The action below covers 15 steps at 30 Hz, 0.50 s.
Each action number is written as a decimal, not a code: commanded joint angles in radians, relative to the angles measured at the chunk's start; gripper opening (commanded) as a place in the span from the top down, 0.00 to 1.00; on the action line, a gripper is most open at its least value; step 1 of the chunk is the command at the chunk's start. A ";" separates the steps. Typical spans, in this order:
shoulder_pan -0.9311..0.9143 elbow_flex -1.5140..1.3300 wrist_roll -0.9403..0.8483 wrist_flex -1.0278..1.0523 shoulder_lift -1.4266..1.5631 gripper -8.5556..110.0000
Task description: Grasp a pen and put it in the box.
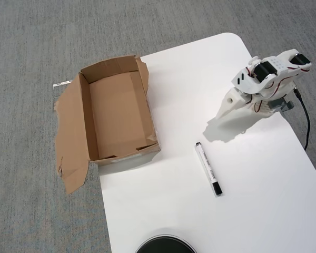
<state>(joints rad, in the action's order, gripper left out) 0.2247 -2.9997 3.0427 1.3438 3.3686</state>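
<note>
In the overhead view the pen lies flat on the white table, black cap toward the bottom right, small tip toward the upper left. The brown cardboard box sits open and empty at the table's left edge, partly overhanging the carpet, with a torn flap spread out to its left. My gripper hangs at the upper right, its white fingers pressed together into a wedge pointing down-left. It is shut with nothing in it, well above and right of the pen.
A black round object pokes in at the bottom edge. A black cable runs down the table's right side by the arm's base. Grey carpet surrounds the table.
</note>
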 commanded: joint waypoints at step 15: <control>0.030 0.518 -0.002 -0.003 -0.264 0.92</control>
<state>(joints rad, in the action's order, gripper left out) 0.2493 -2.6315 3.0411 1.3453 3.2229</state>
